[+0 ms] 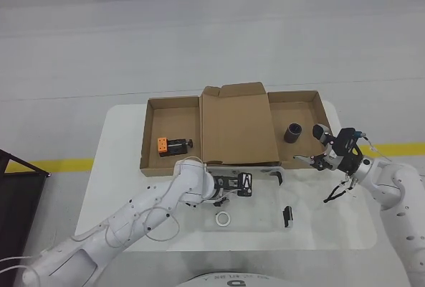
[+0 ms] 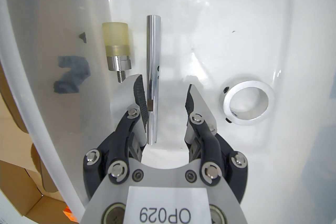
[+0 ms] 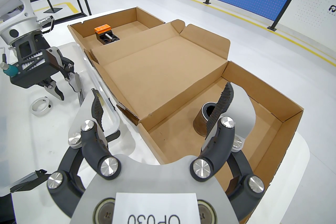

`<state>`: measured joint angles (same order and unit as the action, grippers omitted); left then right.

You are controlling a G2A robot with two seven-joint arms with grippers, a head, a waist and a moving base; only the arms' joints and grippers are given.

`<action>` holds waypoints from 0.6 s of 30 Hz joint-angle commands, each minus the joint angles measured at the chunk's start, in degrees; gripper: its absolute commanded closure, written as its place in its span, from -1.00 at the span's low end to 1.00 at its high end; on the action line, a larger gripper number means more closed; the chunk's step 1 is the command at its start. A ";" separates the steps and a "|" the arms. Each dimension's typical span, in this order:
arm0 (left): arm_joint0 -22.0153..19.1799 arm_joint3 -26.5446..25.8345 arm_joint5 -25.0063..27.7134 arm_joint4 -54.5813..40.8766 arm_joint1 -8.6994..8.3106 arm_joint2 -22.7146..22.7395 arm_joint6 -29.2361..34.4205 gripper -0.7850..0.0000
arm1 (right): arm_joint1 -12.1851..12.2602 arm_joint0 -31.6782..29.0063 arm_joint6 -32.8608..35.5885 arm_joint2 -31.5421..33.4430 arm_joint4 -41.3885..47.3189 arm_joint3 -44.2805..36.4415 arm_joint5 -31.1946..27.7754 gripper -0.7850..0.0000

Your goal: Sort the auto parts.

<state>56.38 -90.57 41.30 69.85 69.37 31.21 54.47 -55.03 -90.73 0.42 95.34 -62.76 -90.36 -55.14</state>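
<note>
A steel rod [image 2: 153, 64] lies in the white tray [image 2: 236, 12] between the spread fingers of the left gripper [image 2: 164, 89], just beside one pad. A rubber bumper [image 2: 116, 49] lies on its far side and a metal collar [image 2: 227, 101] on its near side. The right gripper [image 3: 162, 89], fingers apart and empty, hangs at the near right corner of the cardboard box [image 3: 162, 64], near a dark sleeve [image 3: 203, 117].

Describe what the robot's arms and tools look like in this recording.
The left arm and right arm have glossy white rounded shells with thin cables looped alongside. The left tool and right tool match: a silver plate with a white printed label, black linkages with silver pins, and silver fingers with black ribbed pads.
</note>
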 commanded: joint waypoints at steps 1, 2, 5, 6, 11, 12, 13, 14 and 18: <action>-0.24 0.55 -0.18 0.00 0.10 -0.09 0.11 0.21 | 0.00 -0.01 -0.01 0.00 0.00 0.00 -0.01 -1.00; -0.39 0.82 -0.16 -0.02 0.16 -0.13 0.07 0.23 | 0.00 -0.01 -0.01 0.00 0.00 0.00 -0.01 -1.00; -0.83 1.43 -0.18 -0.19 0.35 -0.27 0.01 0.33 | 0.00 -0.01 -0.01 0.00 0.00 0.00 -0.01 -1.00; -0.98 1.58 -0.18 -0.26 0.41 -0.33 -0.02 0.36 | 0.00 -0.01 -0.01 0.00 0.00 0.00 -0.01 -1.00; -1.58 2.46 -0.03 -0.71 0.75 -0.70 -0.20 0.49 | 0.00 -0.01 -0.01 0.00 0.00 0.00 -0.01 -1.00; -1.70 2.63 0.06 -0.75 0.82 -0.80 -0.18 0.50 | 0.00 -0.01 -0.01 0.00 0.00 0.00 -0.01 -1.00; -1.82 2.80 0.08 -0.79 0.88 -0.86 -0.23 0.51 | 0.00 -0.01 -0.01 0.00 0.00 0.00 -0.01 -1.00; -1.93 3.00 0.08 -0.81 0.94 -0.93 -0.30 0.51 | 0.00 -0.01 -0.01 0.00 0.00 0.00 -0.01 -1.00; -2.33 3.77 0.08 -0.61 1.20 -1.29 -0.48 0.44 | 0.00 -0.01 -0.01 0.00 0.00 0.00 -0.01 -1.00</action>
<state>54.12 -86.96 41.37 69.18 70.52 30.01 54.02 -55.03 -90.73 0.42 95.34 -62.76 -90.36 -55.14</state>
